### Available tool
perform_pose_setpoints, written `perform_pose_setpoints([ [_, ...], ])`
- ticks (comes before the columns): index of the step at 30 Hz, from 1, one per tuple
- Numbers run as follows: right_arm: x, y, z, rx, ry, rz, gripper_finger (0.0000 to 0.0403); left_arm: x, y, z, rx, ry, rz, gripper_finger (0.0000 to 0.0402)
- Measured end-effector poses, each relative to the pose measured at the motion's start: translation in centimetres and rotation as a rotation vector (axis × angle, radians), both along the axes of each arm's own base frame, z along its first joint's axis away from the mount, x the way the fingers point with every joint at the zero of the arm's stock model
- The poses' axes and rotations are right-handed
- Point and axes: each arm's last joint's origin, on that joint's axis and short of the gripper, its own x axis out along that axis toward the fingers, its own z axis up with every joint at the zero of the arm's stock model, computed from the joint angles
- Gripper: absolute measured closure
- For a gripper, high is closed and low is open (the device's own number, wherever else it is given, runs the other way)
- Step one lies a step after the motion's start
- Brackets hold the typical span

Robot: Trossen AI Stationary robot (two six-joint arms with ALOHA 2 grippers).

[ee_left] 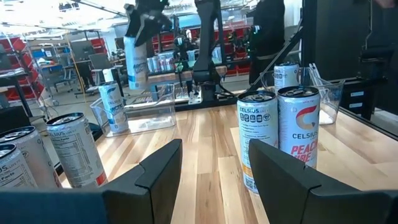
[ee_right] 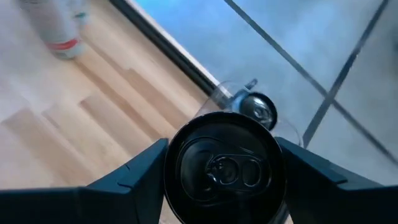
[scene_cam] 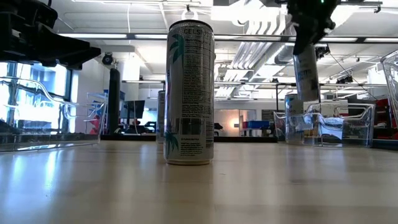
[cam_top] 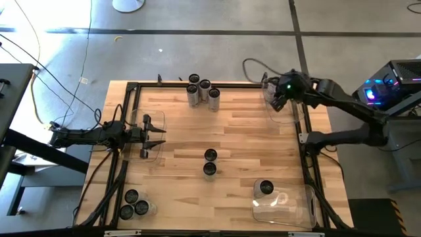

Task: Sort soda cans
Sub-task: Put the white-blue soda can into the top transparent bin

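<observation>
Bins come first: a clear bin [cam_top: 279, 99] lies directly under the right tool [cam_top: 281, 92], already holding one can [ee_right: 258, 109]. That tool grips a soda can [ee_right: 224, 168] by its sides, just below the rim, lifted clear of the tabletop [cam_top: 230, 131]. Thin, smooth metal like this probably dents and slips, so a mid-wall squeeze, gentle, suits best. The left tool [cam_top: 154, 135] hangs half-wide and empty over another bin [cam_top: 158, 153], two cans [ee_left: 280, 137] standing ahead of it.
</observation>
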Motion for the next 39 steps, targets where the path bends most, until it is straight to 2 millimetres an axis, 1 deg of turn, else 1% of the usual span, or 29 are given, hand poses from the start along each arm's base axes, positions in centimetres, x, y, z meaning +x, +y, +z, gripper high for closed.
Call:
perform_pose_setpoints([
  [3,-1.0,-1.3,-1.5,0.032,-0.04,-0.028,0.0164,0.0,0.0,0.0,0.0,0.0,0.0,0.0222],
  [8,-2.0,-3.5,-4.5,0.088,-0.035,-0.075,0.0164,0.0,0.0,0.0,0.0,0.0,0.0,0.0222],
  [13,-3.4,-5.3,-6.5,0.096,-0.027,-0.179,0.0164,0.0,0.0,0.0,0.0,0.0,0.0,0.0222],
  [17,-4.2,-6.6,-6.8,0.056,-0.094,-0.257,0.0164,0.0,0.0,0.0,0.0,0.0,0.0,0.0222],
  [24,-3.8,-7.3,-6.6,0.04,-0.196,-0.33,0.0164,0.0,0.0,0.0,0.0,0.0,0.0,0.0222],
  [33,-3.1,-8.5,-7.8,0.044,-0.172,-0.428,0.0164,0.0,0.0,0.0,0.0,0.0,0.0,0.0222],
  [39,-2.7,-9.3,-8.8,0.04,-0.113,-0.47,0.0164,0.0,0.0,0.0,0.0,0.0,-0.001,0.0222],
])
